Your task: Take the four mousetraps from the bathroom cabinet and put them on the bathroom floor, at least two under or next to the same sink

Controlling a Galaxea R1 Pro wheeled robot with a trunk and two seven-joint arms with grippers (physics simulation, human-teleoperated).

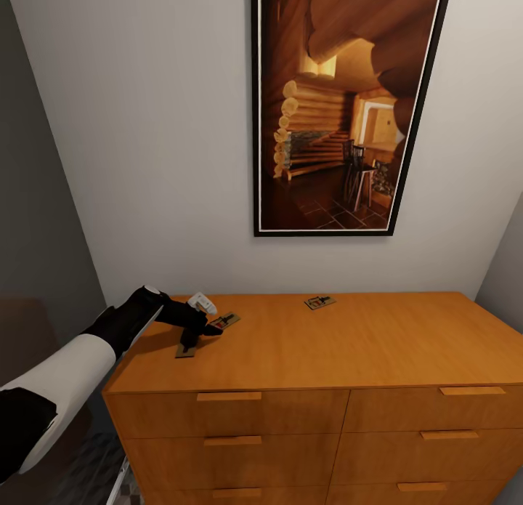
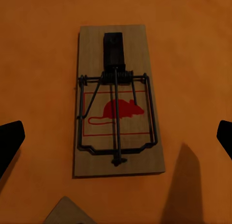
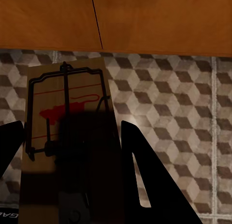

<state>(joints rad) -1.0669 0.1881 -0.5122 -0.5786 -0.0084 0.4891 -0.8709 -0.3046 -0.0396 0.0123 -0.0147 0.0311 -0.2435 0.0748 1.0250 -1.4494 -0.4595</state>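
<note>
We are hovering our wide-open, empty left tool (image 2: pixel 116 137) over a mousetrap (image 2: pixel 117 100) on the cabinet (image 1: pixel 378 345); our right tool (image 3: pixel 67 151) is gripping another mousetrap (image 3: pixel 67 108). Next, closing squarely on the board.

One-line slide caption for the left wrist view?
Open left gripper poised over a mousetrap lying flat on the cabinet top.

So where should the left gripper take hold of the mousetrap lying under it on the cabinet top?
Come straight down on the mousetrap with the open left gripper, pinching its two long board edges. It lies flat on the cabinet, its spring parts along the middle, so the edges are bare.
</note>
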